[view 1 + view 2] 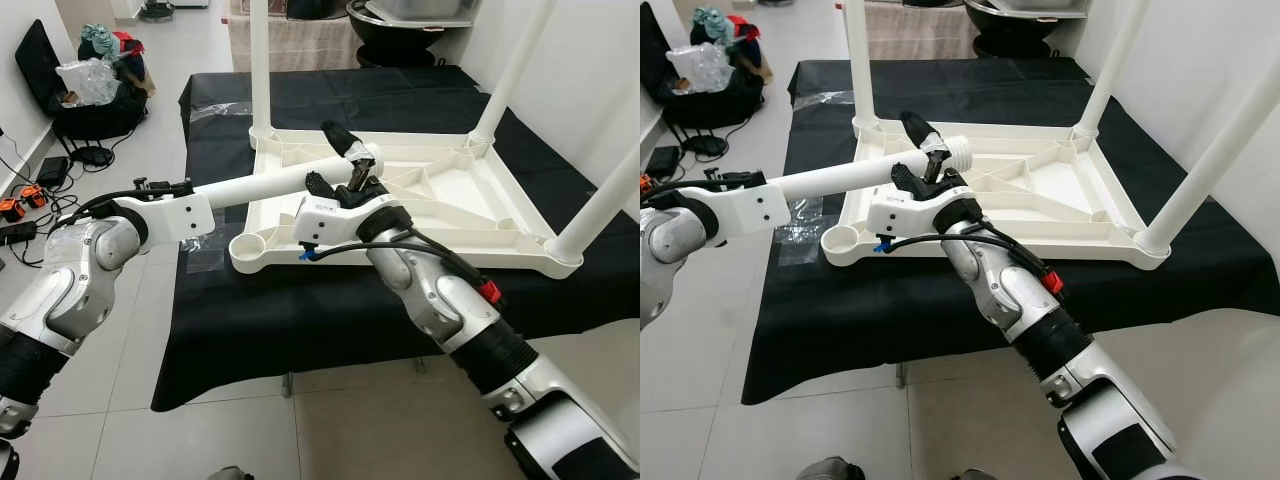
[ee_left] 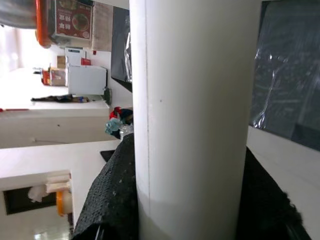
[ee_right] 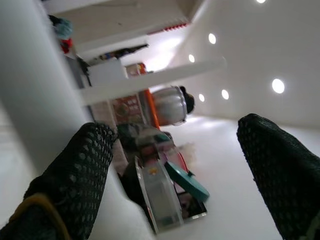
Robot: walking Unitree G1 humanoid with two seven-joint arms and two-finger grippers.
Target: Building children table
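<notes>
left gripper (image 2: 190,210) pinches the white table leg (image 1: 270,183), long axis near horizontal, threaded end toward the upturned tabletop (image 1: 440,190). right gripper (image 1: 345,165) fingers spread beside that end.

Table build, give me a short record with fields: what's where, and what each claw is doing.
tabletop: upside down on black cloth, white
fitted legs: three, upright at corners
empty socket: near-left corner
loose leg: held roughly level above tabletop, threaded end inward
left claw: shut on loose leg
right claw: open at the leg's threaded end
floor: bags and cables, far left
</notes>
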